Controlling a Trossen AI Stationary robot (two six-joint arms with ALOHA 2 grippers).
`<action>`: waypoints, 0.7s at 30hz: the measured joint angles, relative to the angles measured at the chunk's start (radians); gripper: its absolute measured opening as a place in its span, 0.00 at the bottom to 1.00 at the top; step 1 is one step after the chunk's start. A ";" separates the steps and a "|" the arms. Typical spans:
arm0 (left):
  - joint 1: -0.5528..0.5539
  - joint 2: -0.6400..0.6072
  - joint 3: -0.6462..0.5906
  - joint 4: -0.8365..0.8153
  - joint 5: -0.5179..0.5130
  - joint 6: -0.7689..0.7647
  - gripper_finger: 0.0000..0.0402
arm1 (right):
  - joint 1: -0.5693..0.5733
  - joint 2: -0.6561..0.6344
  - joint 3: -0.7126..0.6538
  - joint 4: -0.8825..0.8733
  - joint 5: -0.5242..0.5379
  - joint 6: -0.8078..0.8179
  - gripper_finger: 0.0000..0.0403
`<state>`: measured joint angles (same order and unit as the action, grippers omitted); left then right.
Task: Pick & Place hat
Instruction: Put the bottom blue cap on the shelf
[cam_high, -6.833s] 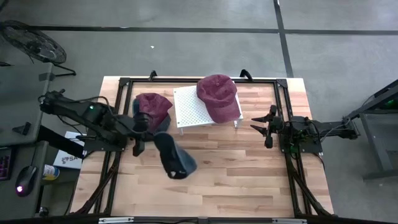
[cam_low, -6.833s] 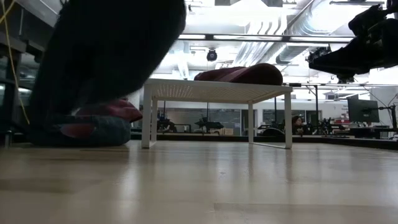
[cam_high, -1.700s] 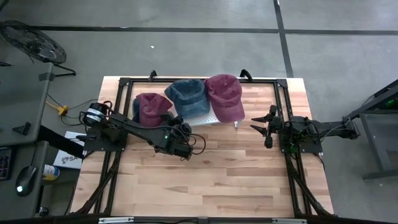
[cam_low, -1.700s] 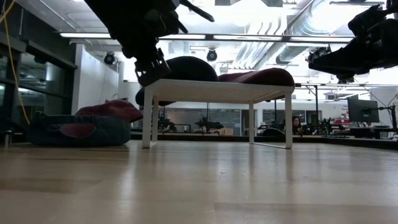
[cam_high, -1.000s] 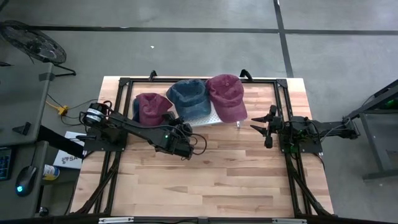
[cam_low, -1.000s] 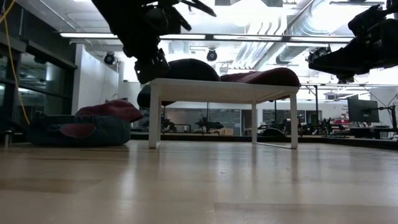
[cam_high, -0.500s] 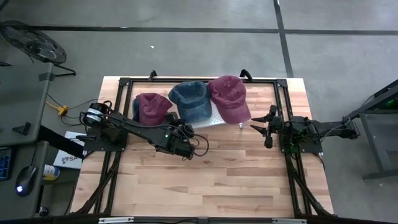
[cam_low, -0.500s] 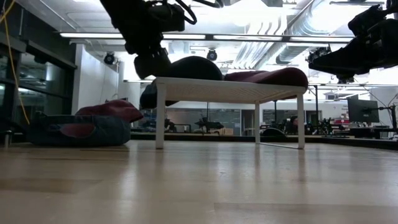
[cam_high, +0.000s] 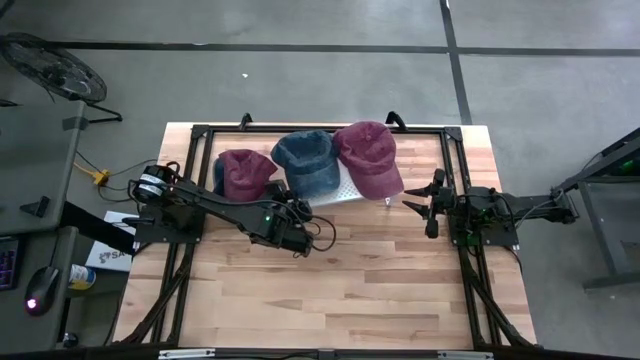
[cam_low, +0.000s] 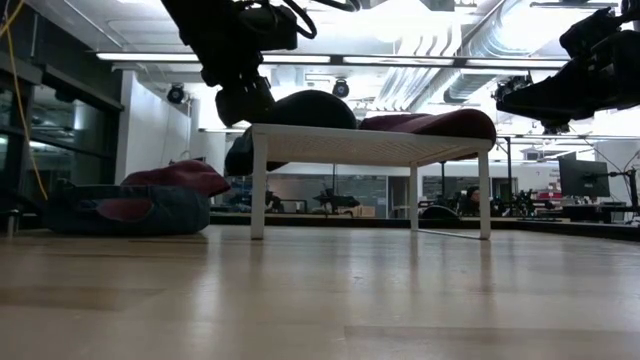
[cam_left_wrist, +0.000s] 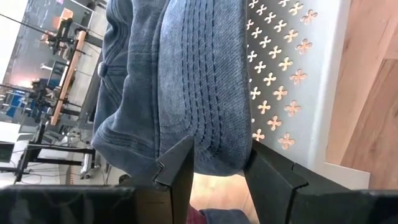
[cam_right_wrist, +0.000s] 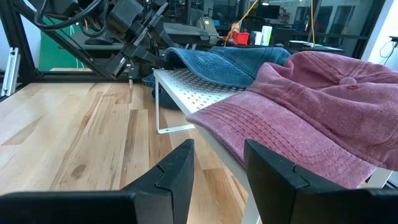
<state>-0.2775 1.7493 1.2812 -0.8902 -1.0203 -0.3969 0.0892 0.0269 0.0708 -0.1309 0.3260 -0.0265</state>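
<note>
A blue denim hat (cam_high: 305, 160) lies on a white perforated rack (cam_high: 347, 186), beside a maroon hat (cam_high: 368, 155). Its brim (cam_low: 240, 155) hangs over the rack's left end. My left gripper (cam_high: 298, 204) is level with the rack top at that end, open. One finger stands on either side of the brim's end (cam_left_wrist: 217, 149). My right gripper (cam_high: 420, 205) waits open near the table's right edge with nothing between its fingers (cam_right_wrist: 217, 149). My left gripper comes at the blue hat from the table's near left, slanting down, with the brim's free end (cam_left_wrist: 214, 134) between its parted fingers. I cannot tell whether either finger touches the brim. The hat's crown rests on the rack.
Another maroon hat (cam_high: 245, 172) lies on a denim one (cam_low: 125, 210) on the table, left of the rack. A black frame rail (cam_high: 455, 180) runs around the table. Bare wood (cam_high: 340, 290) fills the near half.
The white rack, with both hats on it, has slid a little toward the table's right edge and then stayed still. The blue hat rests on the rack as before.
</note>
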 joint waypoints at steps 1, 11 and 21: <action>0.000 0.000 0.000 0.000 0.000 0.000 0.34 | 0.000 0.000 0.000 0.000 0.000 0.000 0.33; 0.000 0.000 0.000 0.000 -0.001 0.008 0.34 | 0.000 0.000 0.000 0.000 0.000 0.000 0.33; 0.002 0.001 0.008 -0.024 0.005 0.005 0.09 | 0.000 0.000 0.000 0.000 0.000 0.000 0.33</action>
<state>-0.2756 1.7500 1.2891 -0.9146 -1.0156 -0.3920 0.0894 0.0269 0.0711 -0.1307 0.3260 -0.0265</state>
